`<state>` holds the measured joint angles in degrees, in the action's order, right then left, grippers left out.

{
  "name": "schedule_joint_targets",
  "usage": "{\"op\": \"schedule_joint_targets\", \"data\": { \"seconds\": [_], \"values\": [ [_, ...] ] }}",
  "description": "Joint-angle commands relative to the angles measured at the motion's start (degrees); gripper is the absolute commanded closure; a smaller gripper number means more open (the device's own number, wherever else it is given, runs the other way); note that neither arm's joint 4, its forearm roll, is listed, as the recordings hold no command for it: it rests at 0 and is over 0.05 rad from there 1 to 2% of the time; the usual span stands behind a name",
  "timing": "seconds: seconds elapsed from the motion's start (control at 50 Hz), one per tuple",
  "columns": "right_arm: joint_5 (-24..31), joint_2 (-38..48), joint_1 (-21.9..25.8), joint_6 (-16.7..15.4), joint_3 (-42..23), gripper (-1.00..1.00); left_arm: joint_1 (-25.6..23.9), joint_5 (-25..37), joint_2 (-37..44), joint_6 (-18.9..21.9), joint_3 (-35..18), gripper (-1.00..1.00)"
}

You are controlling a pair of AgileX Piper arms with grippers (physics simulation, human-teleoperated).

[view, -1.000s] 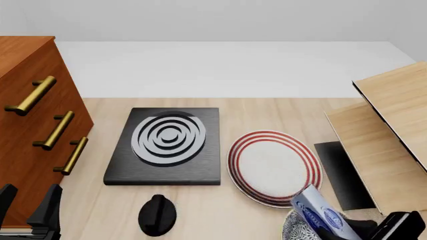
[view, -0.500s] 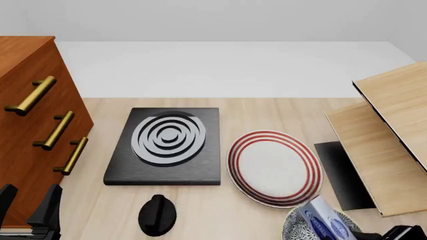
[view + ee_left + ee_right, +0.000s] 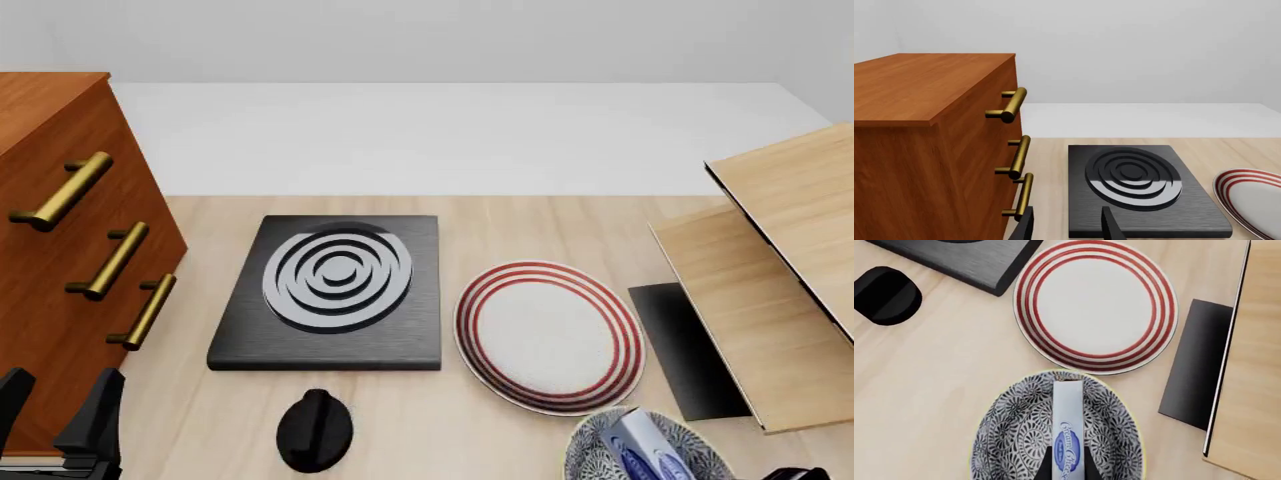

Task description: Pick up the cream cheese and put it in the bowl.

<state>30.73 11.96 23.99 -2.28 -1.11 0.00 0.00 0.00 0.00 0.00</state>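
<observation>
The cream cheese, a white carton with a blue oval logo, stands on its narrow side inside the speckled bowl. My right gripper is shut on it, a dark finger pressed against each long side. In the front view the cream cheese lies tilted in the bowl at the table's near right edge, and only a dark bit of the right arm shows. My left gripper hangs open and holds nothing at the near left, beside the cabinet; its fingers frame the stove's near edge.
A white plate with red rings lies just beyond the bowl. A black stove plate and its knob sit centre-left. The wooden drawer cabinet stands at the left, and a wooden rack with a black mat at the right.
The right gripper and the cream cheese have sunk toward the near edge, down into the bowl. The left arm has not moved.
</observation>
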Motion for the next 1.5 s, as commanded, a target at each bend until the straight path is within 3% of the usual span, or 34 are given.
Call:
{"op": "schedule_joint_targets", "data": {
  "seconds": [0.02,0.5,0.52,0.94,1.22,1.5],
  "values": [
    [-0.22,-0.51,-0.29,1.16,1.02,1.00,0.00,0.00,0.00,0.00,0.00,-1.00],
    [1.75,-2.33,0.58,2.25,1.09,1.00,0.00,0.00,0.00,0.00,0.00,-1.00],
    [1.65,-2.17,0.60,2.15,1.09,-1.00,0.00,0.00,0.00,0.00,0.00,-1.00],
    [-0.08,-0.71,1.87,2.38,0.40,-1.00,0.00,0.00,0.00,0.00,0.00,-1.00],
    [6.36,-1.72,2.61,0.20,-9.20,-1.00,0.00,0.00,0.00,0.00,0.00,-1.00],
    [9.02,-1.91,2.48,-1.18,-14.08,-1.00,0.00,0.00,0.00,0.00,0.00,-1.00]
  ]
}}
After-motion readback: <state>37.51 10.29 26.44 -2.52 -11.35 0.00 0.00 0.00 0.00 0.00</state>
